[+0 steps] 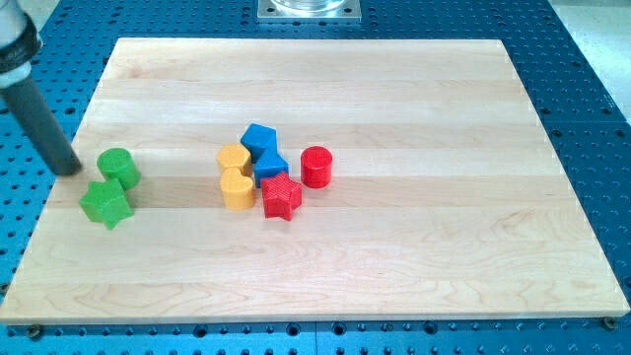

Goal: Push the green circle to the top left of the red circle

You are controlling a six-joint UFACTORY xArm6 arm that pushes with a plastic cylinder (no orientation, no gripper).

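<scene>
The green circle (pixel 118 168) sits near the board's left edge. The red circle (pixel 316 167) stands right of the middle cluster, far to the green circle's right. My tip (pixel 69 170) is at the board's left edge, just left of the green circle, with a small gap between them. The dark rod slants up to the view's top left.
A green star (pixel 105 203) lies just below the green circle, touching it. The middle cluster holds two blue blocks (pixel 259 139) (pixel 270 166), a yellow hexagon (pixel 233 159), a yellow heart (pixel 237 188) and a red star (pixel 282 197). The wooden board (pixel 414 266) lies on a blue perforated table.
</scene>
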